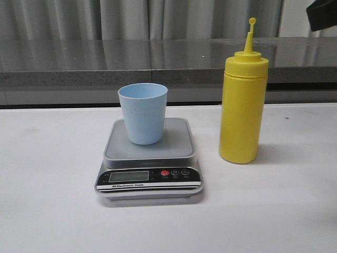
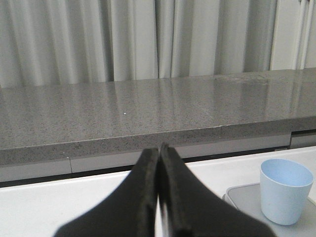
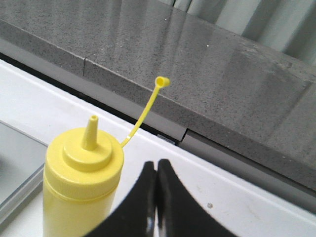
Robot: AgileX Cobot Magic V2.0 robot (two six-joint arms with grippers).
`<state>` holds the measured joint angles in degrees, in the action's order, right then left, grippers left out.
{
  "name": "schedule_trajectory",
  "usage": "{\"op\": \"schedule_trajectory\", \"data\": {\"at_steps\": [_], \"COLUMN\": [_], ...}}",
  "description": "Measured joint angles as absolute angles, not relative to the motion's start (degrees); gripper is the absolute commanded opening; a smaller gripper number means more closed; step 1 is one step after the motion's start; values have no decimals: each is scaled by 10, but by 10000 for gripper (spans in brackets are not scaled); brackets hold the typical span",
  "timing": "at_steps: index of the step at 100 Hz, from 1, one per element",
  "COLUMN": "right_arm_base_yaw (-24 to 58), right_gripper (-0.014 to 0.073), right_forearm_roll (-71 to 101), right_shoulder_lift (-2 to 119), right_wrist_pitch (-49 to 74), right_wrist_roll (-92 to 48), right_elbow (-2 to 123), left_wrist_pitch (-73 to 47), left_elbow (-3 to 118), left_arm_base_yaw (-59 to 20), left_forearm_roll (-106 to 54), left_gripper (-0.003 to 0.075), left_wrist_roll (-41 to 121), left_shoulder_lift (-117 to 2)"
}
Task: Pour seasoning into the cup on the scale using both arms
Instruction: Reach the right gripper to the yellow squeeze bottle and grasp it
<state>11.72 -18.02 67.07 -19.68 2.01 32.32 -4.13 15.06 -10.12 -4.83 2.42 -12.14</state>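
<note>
The light blue cup (image 1: 142, 112) stands upright on the silver-grey scale (image 1: 149, 161) in the middle of the table. The yellow seasoning bottle (image 1: 241, 108) stands upright to the right of the scale, its tip cap off and hanging on its tether. My left gripper (image 2: 158, 149) is shut and empty, to the left of the cup (image 2: 285, 189) and the scale (image 2: 243, 197). My right gripper (image 3: 156, 163) is shut and empty, above and just beside the bottle (image 3: 81, 185). Only a black bit of the right arm (image 1: 322, 13) shows in the front view.
A grey stone ledge (image 1: 158, 60) runs along the back of the white table (image 1: 52, 200), with pale curtains behind it. The scale's black front panel (image 1: 150, 177) faces the table's near edge.
</note>
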Motion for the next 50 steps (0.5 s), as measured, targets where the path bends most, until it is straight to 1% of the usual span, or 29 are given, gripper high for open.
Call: {"op": "schedule_trajectory", "data": {"at_steps": [5, 12, 16, 17, 19, 24, 26, 27, 29, 36, 50], "right_arm_base_yaw": [117, 117, 117, 117, 117, 117, 117, 117, 117, 117, 117], "right_gripper": [64, 207, 318, 358, 400, 560, 596, 631, 675, 640, 639], "right_forearm_roll": [-175, -170, -166, -164, -162, -157, -154, -154, -152, -146, -143], "right_shoulder_lift": [678, 684, 684, 684, 684, 684, 684, 684, 684, 685, 712], "right_wrist_pitch": [-214, -235, -247, -252, -259, -277, -284, -287, -293, -315, -344], "right_wrist_roll": [20, 20, 20, 20, 20, 20, 21, 21, 21, 21, 25], "right_elbow": [316, 301, 293, 289, 283, 269, 263, 261, 255, 237, 217], "left_wrist_pitch": [-41, -41, -41, -41, -41, -41, -41, -41, -41, -41, -41], "left_elbow": [151, 151, 151, 151, 151, 151, 151, 151, 151, 151, 151], "left_arm_base_yaw": [-101, -101, -101, -101, -101, -101, -101, -101, -101, -101, -101], "left_forearm_roll": [-48, -48, -48, -48, -48, -48, -48, -48, -48, -48, -48], "left_gripper": [-18, -18, -18, -18, -18, -18, -18, -18, -18, -18, -18], "left_wrist_roll": [24, 24, 24, 24, 24, 24, 24, 24, 24, 24, 24], "left_shoulder_lift": [-121, -121, -121, -121, -121, -121, -121, -121, -121, -121, -121]}}
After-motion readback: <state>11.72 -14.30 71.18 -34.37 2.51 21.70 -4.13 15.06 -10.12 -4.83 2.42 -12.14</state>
